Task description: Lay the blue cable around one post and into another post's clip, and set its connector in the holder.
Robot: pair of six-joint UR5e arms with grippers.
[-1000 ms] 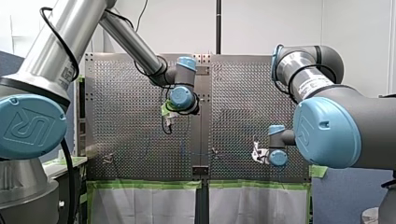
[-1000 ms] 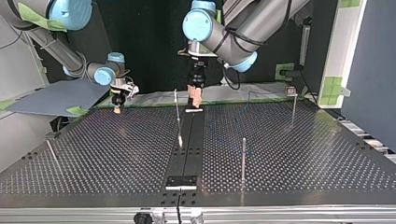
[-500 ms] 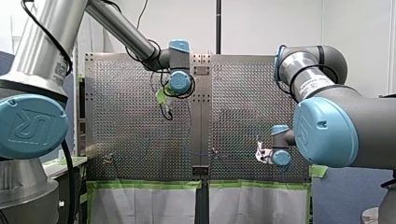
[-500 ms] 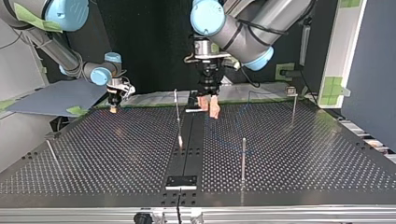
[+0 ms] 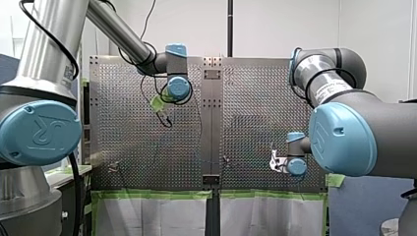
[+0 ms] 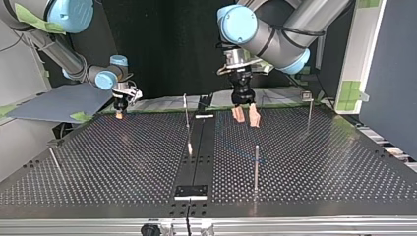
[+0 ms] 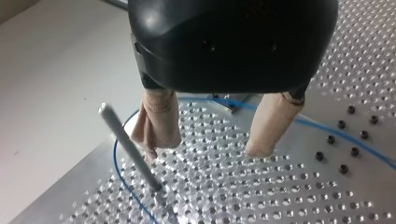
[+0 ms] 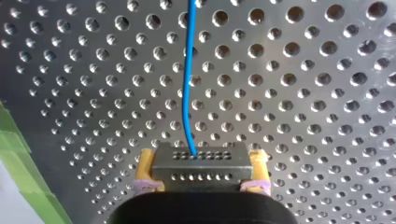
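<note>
The thin blue cable (image 8: 188, 84) runs from a grey metal connector (image 8: 201, 163) across the perforated plate. My right gripper (image 8: 201, 171) is shut on that connector, yellow pads at both its ends; it hovers at the top view's far left (image 6: 119, 114). My left gripper (image 7: 205, 150) stands open just above the plate, nothing between its beige fingers (image 7: 156, 122). Beside one finger stands a slim metal post (image 7: 128, 147), and the cable (image 7: 117, 154) loops around behind it. In the top view my left gripper (image 6: 247, 117) hangs to the right of the central strip.
Several thin posts rise from the plate: one by the central strip (image 6: 186, 113), one nearer the camera (image 6: 256, 167), one with a clip on top at the far right (image 6: 309, 110), one at the left (image 6: 54, 160). A dark block (image 6: 191, 191) sits on the strip's near end.
My left arm has swung from over the central strip toward the top view's right, its gripper turning so both fingers show apart. My right gripper has hardly shifted, still holding the connector.
</note>
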